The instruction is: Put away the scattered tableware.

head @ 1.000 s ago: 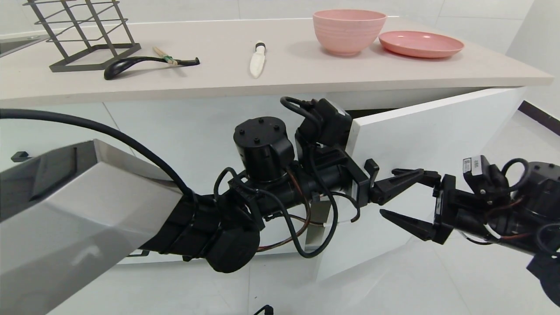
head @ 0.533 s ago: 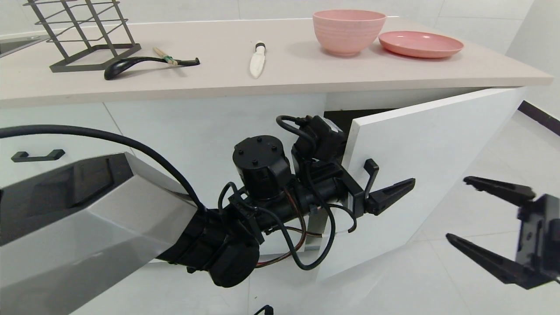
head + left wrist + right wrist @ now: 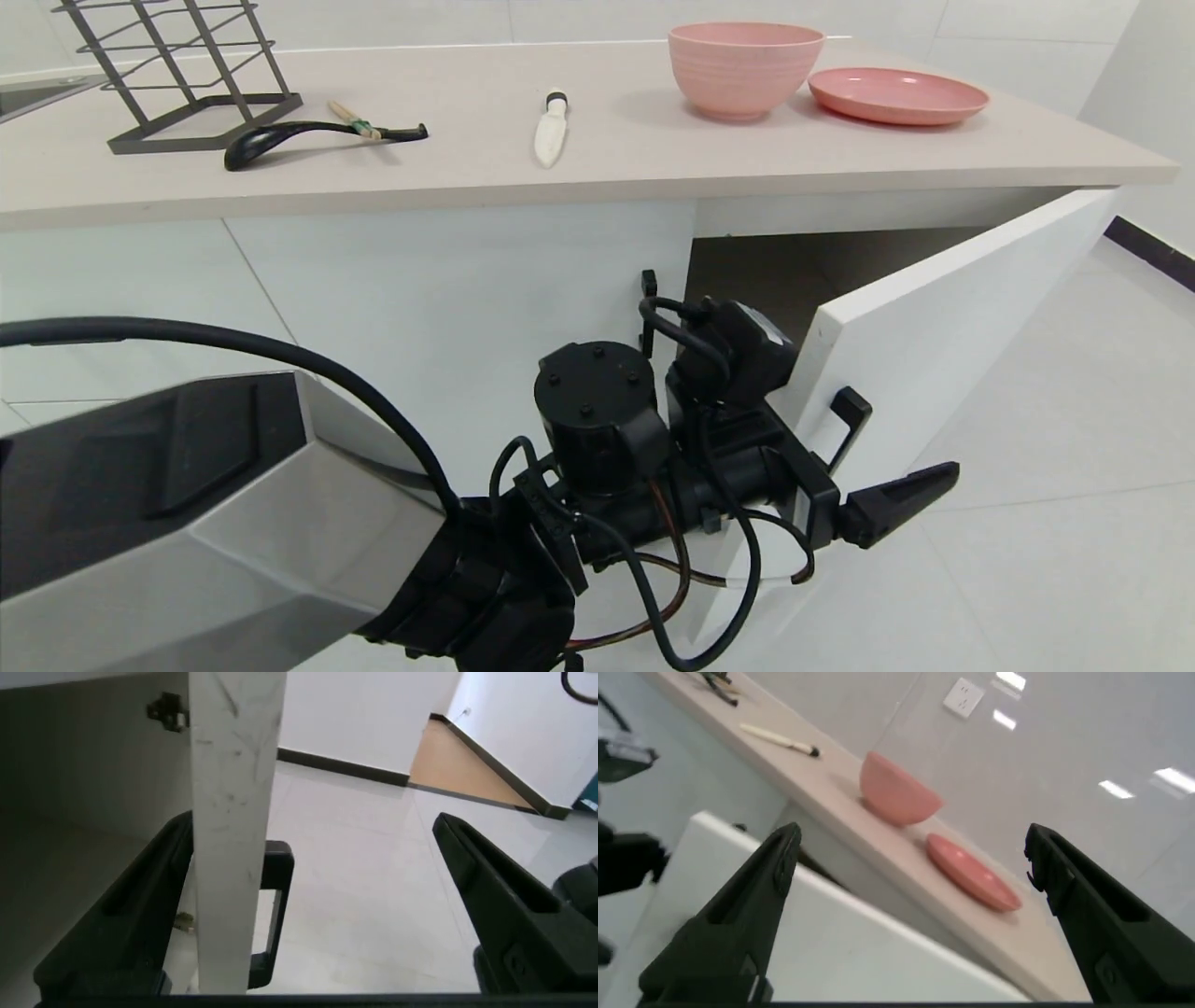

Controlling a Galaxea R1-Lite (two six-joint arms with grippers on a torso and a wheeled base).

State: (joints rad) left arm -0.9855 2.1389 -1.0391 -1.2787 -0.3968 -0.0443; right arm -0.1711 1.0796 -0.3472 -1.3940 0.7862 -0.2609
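Observation:
On the countertop [image 3: 448,177] lie a pink bowl [image 3: 745,65], a pink plate [image 3: 898,93], a white knife [image 3: 551,129], a black ladle [image 3: 280,140] and chopsticks [image 3: 353,119]. My left gripper [image 3: 868,485] is low in front of the cabinet, open, straddling the free edge of the white cabinet door [image 3: 943,308]. In the left wrist view the left gripper [image 3: 313,831] has one finger against the door's [image 3: 234,812] inner face and the other well outside. The right gripper [image 3: 913,835] is open and holds nothing, looking toward the bowl [image 3: 896,789] and plate [image 3: 971,873].
A dark wire rack [image 3: 177,75] stands at the counter's back left. The door's black handle [image 3: 845,425] sits just above my left gripper. The cabinet's dark inside [image 3: 803,271] shows behind the half-open door. White tiled floor [image 3: 1064,485] lies to the right.
The cabinet door has swung farther open, with my left gripper moving down and to the right along its edge. The right gripper has pulled away to the right, out of the head view.

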